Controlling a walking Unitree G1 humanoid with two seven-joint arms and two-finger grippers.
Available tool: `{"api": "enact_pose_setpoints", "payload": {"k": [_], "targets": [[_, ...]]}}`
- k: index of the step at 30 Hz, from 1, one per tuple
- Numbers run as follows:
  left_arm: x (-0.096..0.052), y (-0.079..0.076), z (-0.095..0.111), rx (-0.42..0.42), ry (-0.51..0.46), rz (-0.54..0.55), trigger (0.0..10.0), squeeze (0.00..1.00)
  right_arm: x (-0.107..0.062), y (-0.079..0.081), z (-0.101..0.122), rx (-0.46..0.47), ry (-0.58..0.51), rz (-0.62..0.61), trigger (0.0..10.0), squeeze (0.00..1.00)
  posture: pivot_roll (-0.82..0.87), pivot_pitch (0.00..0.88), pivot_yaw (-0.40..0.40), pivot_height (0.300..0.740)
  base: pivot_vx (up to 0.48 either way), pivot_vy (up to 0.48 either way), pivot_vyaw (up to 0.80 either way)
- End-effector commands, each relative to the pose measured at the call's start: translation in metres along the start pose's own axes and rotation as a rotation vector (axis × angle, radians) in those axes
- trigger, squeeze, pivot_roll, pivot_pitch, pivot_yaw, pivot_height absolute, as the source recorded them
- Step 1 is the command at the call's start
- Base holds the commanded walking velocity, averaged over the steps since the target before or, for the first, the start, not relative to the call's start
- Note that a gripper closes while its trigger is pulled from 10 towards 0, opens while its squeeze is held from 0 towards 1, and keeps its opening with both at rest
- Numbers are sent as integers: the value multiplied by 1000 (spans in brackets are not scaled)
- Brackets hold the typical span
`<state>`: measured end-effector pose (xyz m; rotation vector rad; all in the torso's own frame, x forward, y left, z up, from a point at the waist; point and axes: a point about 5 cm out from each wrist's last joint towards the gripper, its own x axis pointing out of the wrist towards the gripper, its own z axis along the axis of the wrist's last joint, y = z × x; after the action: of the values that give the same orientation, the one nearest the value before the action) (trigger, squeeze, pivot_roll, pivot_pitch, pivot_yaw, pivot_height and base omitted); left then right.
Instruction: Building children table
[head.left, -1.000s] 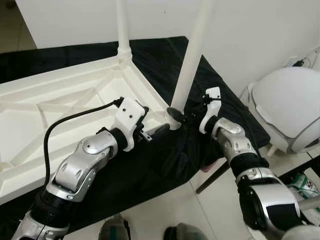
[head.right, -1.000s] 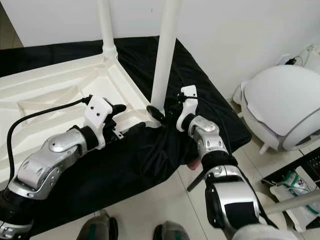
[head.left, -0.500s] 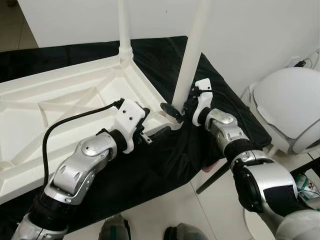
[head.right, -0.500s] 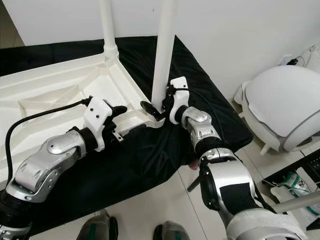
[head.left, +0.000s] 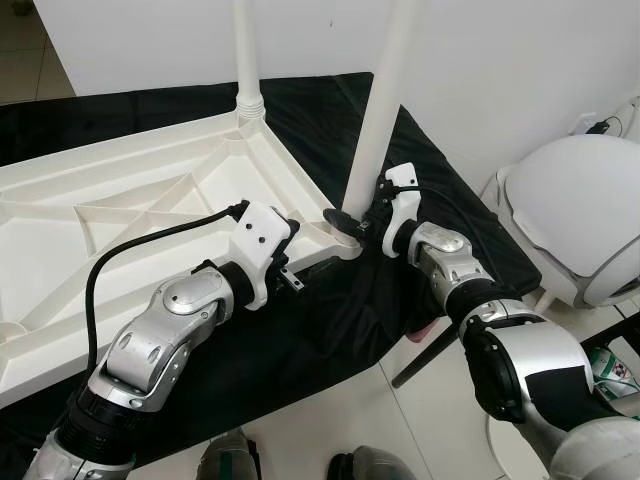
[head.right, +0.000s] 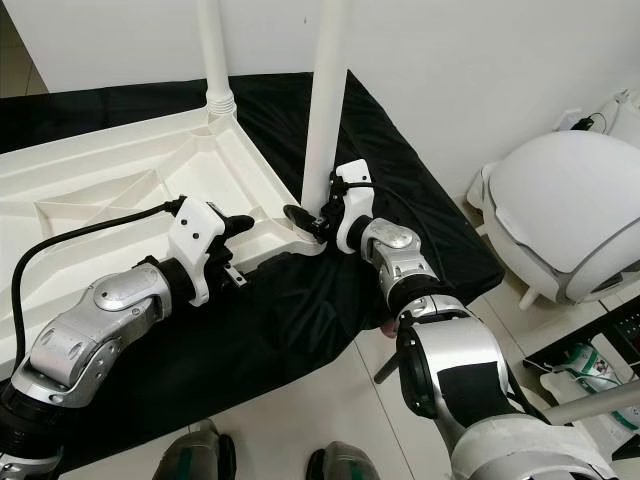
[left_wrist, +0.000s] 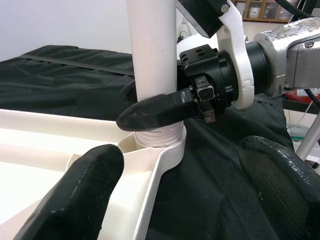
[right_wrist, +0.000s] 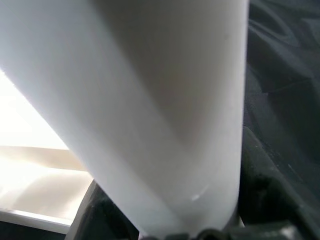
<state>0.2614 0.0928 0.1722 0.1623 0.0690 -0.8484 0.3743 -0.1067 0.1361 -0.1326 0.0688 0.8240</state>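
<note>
The white children's table top lies upside down on a black cloth. Two white legs stand up from it: one at the far corner, one at the near right corner. My right gripper is shut on the near leg just above its socket. One black finger crosses the front of the leg. In the right wrist view the leg is very close. My left gripper is open beside that same corner, its fingers spread wide and touching nothing.
A rounded white pod-shaped object stands on the tiled floor at the right, near the wall. A dark leg of the support under the cloth juts out at the near right. A black cable loops over my left arm.
My right wrist has moved left, closer in to the base of the near leg, with its fingers still around it. The left arm has barely shifted.
</note>
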Motion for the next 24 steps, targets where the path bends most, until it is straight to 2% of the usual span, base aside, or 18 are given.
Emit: {"api": "enact_pose_setpoints", "payload": {"k": [1,2,3,11,12,15,18,20,24], "targets": [[-1,-7,0,2,6,-72,10000,0,-5,1,-13,16,48,3,4627,0,48,0,-64,740,0,0,0],[-1,-7,0,2,6,-72,10000,0,-5,1,-13,16,48,3,4627,0,48,0,-64,740,0,0,0],[0,-8,0,2,7,-75,10000,0,-7,0,-15,23,42,-15,10000,0,46,0,-66,740,0,0,0],[-1,-11,-2,-7,11,-89,10000,0,-14,-7,-18,56,18,-117,10000,0,35,0,-63,740,0,0,0],[-1,-13,-3,-10,13,-97,10000,0,-15,-9,-17,68,-3,-167,10000,0,30,0,-58,740,0,0,0],[-1,-13,-3,-10,14,-100,10000,0,-15,-8,-17,69,-16,-182,10000,0,30,0,-58,740,0,0,0],[-1,-14,-3,-11,16,-106,10000,0,-11,2,-18,98,-47,-246,10000,0,23,0,-55,740,0,0,0],[0,-14,-3,-12,17,-111,10000,0,-3,16,-22,184,-63,-357,10000,0,16,0,-53,740,0,0,0],[1,-14,-4,-12,17,-112,10000,0,0,21,-24,221,-59,-396,10000,0,16,0,-53,740,0,0,0]]}}
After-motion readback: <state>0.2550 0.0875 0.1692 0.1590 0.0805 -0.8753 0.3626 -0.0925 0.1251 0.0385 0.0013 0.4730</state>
